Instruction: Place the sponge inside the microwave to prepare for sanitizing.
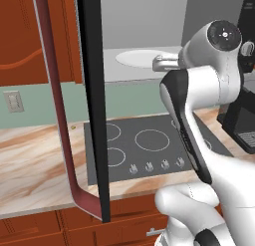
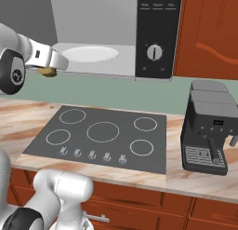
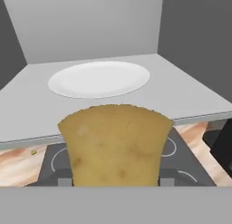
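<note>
The pincer (image 3: 115,182) grips the sponge (image 3: 116,143) just before the open microwave (image 3: 181,91), short of its white plate (image 3: 99,79).

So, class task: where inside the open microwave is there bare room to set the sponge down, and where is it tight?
The microwave floor is bare around the white round plate: a grey strip in front of it and margins to each side wall. The plate top is also free. The sponge sits in the claw before the opening; the open door crowds one side.
</note>
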Robot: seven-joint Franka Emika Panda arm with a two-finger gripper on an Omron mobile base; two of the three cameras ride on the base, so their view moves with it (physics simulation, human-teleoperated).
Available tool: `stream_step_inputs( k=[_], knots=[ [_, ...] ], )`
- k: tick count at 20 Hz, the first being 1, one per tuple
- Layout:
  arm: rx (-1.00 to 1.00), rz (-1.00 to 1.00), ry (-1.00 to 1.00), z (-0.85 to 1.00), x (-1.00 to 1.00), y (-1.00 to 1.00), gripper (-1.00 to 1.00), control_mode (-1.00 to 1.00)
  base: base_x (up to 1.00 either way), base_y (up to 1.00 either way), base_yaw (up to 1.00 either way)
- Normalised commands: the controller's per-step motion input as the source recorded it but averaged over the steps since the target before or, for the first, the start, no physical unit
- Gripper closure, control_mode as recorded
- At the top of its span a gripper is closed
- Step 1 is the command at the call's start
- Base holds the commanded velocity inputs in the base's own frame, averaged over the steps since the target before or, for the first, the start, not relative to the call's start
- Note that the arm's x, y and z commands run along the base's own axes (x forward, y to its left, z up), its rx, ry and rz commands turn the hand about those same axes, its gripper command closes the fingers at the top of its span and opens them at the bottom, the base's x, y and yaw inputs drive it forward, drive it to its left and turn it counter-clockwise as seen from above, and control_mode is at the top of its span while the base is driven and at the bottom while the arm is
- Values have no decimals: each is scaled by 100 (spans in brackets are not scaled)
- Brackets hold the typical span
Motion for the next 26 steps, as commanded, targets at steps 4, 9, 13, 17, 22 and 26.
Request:
stream_step_inputs(
  k=[4, 9, 13, 17, 22, 26],
  knots=[
    [4, 0, 0, 13, 47, -20, 100, -100, 0, 0, 0],
    [1, 0, 0, 1, 60, -19, 100, -100, 0, 0, 0],
    [0, 0, 0, 0, 67, -7, 100, -100, 0, 0, 0],
    [0, 0, 0, 0, 63, 0, 100, -100, 0, 0, 0],
    [0, 0, 1, 0, 72, 0, 100, -100, 0, 0, 0],
    [0, 0, 1, 0, 63, 0, 100, -100, 0, 0, 0]
  ],
)
